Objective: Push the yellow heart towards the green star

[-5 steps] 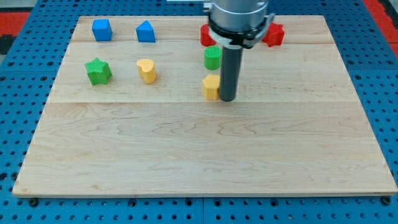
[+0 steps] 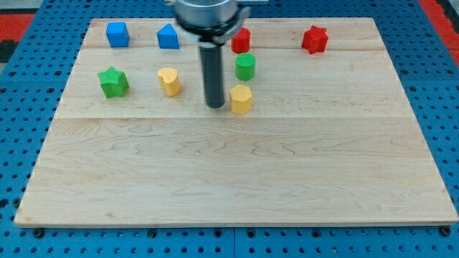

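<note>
Camera view shows a pale wooden worktop [image 2: 237, 179] with small coloured blocks near its far edge. My tip [image 2: 214, 106] is the bottom end of a straight dark rod. This end effector has no parts that open or close, and it holds nothing. My tip sits between two yellow blocks. It is just beside the yellow six-sided block [image 2: 242, 99], on the side nearer the worktop's left edge. I cannot tell if they touch.

The yellow heart block [image 2: 169, 81] is apart from my tip, further toward the left edge. The green star block [image 2: 113, 82] is past the heart, close to the left edge. The heart and the star are apart, in a row.

A green round block [image 2: 245, 67] stands just behind the yellow six-sided block. A red block [image 2: 241, 40] is behind that. A red star block [image 2: 314, 39] is nearer the far right corner. A blue cube [image 2: 117, 34] and a blue house-shaped block [image 2: 168, 36] sit near the far left corner.
</note>
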`<act>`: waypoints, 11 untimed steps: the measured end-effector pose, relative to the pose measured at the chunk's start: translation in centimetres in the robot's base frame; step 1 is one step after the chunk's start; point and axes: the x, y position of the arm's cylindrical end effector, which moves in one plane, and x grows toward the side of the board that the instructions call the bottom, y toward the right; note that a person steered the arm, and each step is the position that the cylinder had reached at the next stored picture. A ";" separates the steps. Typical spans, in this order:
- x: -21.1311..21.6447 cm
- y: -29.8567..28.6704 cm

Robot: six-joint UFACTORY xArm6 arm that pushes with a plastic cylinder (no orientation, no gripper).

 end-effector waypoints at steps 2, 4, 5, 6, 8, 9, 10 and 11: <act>-6.0 -3.7; -5.4 -6.9; -6.5 -7.9; -9.1 -6.1; -5.8 -9.0; -2.7 -8.3; -4.7 -7.0; -9.5 -8.9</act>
